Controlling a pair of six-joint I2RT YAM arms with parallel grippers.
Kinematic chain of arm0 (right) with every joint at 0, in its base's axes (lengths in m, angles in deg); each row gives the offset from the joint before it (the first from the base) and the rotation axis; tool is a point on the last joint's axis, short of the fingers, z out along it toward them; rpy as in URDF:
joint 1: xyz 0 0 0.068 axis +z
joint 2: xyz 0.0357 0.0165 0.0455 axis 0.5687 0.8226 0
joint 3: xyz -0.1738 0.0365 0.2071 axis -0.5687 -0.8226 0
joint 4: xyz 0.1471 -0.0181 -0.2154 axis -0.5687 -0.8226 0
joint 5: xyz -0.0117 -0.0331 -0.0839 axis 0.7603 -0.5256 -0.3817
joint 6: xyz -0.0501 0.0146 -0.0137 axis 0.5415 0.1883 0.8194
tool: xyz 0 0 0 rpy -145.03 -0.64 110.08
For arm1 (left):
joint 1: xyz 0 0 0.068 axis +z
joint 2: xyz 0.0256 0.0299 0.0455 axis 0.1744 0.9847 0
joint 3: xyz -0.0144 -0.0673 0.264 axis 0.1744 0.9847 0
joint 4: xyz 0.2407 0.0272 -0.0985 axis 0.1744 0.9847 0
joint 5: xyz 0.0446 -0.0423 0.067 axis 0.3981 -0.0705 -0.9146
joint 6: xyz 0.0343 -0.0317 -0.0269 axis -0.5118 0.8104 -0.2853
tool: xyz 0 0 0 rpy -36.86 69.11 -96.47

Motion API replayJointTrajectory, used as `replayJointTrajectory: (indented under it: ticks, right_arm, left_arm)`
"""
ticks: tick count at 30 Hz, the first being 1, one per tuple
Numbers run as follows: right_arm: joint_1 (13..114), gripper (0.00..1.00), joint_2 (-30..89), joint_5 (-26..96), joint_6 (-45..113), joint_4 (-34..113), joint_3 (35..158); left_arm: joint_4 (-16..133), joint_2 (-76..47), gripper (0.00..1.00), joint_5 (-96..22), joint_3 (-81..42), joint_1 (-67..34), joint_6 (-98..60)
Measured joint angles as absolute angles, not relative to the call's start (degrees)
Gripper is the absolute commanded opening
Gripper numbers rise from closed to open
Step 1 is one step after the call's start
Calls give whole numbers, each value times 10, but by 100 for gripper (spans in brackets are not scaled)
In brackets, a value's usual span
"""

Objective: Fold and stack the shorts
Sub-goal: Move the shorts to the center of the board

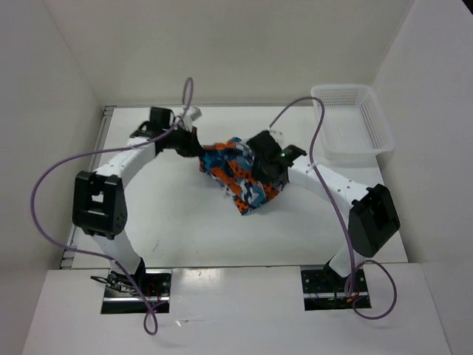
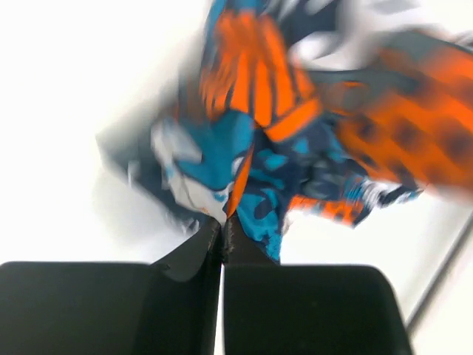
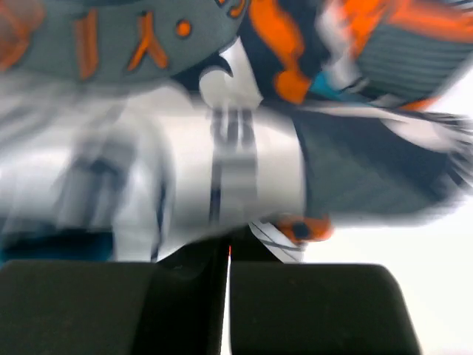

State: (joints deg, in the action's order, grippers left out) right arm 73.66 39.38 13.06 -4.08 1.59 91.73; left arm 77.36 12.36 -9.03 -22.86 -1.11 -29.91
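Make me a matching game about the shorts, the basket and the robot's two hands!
Things:
1. shorts
2. basket
3. left hand
4. right hand

Places:
A. pinching the shorts on their right side, seen from the top camera
B. at the far right corner of the table
C. bunched up in the middle, between both hands
D. pinching the shorts on their left side, seen from the top camera

Pairs: 1-C, 2-B, 3-D, 4-A

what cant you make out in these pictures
Top external: how the shorts are folded; they are bunched, edges hidden in their own folds.
Left wrist: the print beyond the left gripper, motion-blurred.
Right wrist: what lies past the right gripper; blurred fabric fills the view.
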Motion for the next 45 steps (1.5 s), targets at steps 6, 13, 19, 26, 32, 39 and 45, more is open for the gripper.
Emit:
replayJointTrajectory:
  ticks: [6,13,19,26,32,39,45]
  right_arm:
    - [678,0,506,166,48,8,1246]
    - [600,17,693,246,75,-65,1712]
    - [532,71,840,324,50,-154,1939]
    - [517,80,885,266,73,-305,1950]
    - [528,80,799,222,88,-329,1881]
    - [522,80,491,168,81,-249,1432]
    - [437,80,172,274,41,-117,943]
  left_arm:
    - [800,16,0,-64,-349,109,-299]
    - [784,-108,0,-2,-372,123,-299]
    - [754,-189,99,73,-251,45,-301]
    - [837,-198,99,55,-197,73,-299]
    - [862,-200,96,19,-197,149,-300]
    - [913,-196,96,-56,-198,206,-301]
    - [923,-174,93,-115,-187,212,-301]
